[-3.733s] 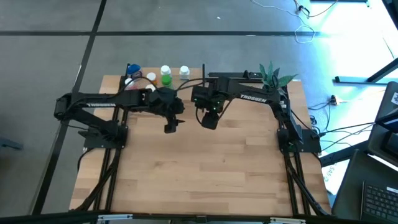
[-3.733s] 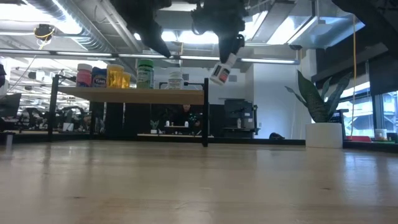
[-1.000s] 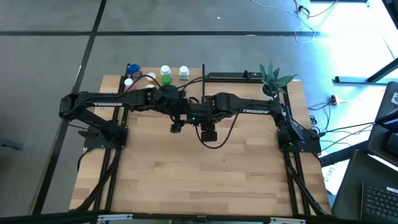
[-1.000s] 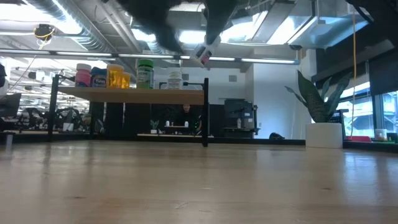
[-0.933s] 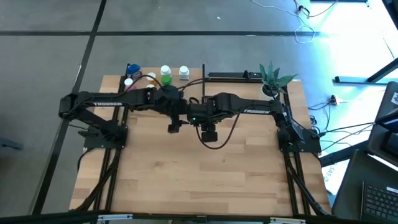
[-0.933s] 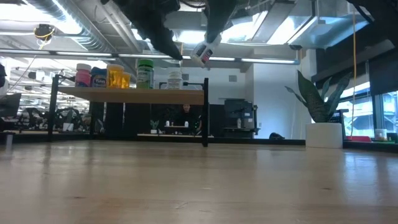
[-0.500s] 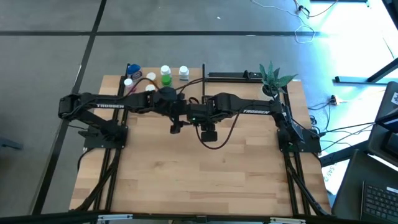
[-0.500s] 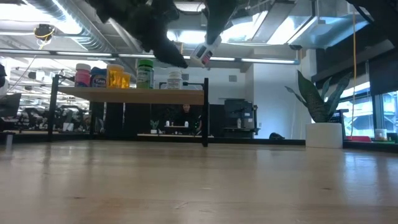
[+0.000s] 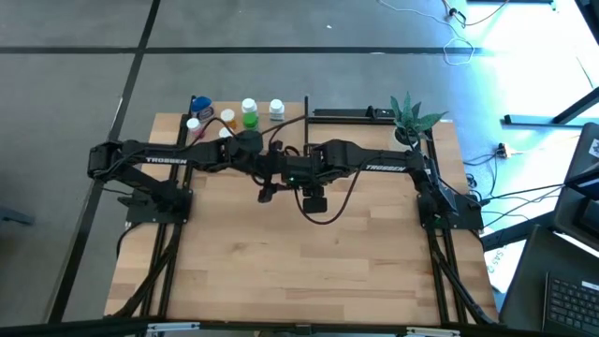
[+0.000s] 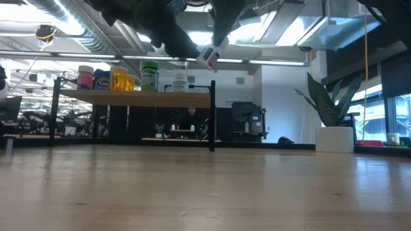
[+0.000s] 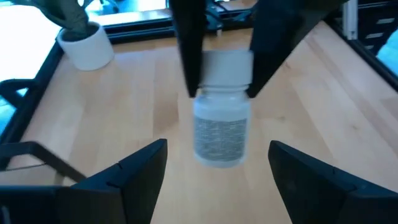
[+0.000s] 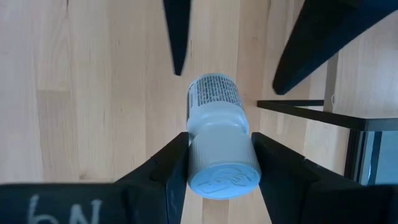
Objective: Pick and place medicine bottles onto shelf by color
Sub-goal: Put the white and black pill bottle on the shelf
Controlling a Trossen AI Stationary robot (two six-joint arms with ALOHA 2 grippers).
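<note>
Mid-air handoff above table centre: right gripper [image 12: 217, 163] clamps white bottle [image 12: 217, 134] by its cap, body pointing at left gripper [image 11: 214, 162], open wide and straddling it. Shelf [image 9: 239, 126] far left.

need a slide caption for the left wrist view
Handover in mid-air: the right gripper holds a white bottle by its cap while the open left gripper lines up around its body.

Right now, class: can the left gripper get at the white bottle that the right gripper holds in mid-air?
Probably yes. The left gripper is open, its fingers either side of the white bottle; the right gripper holds only the cap end, leaving the body free.
</note>
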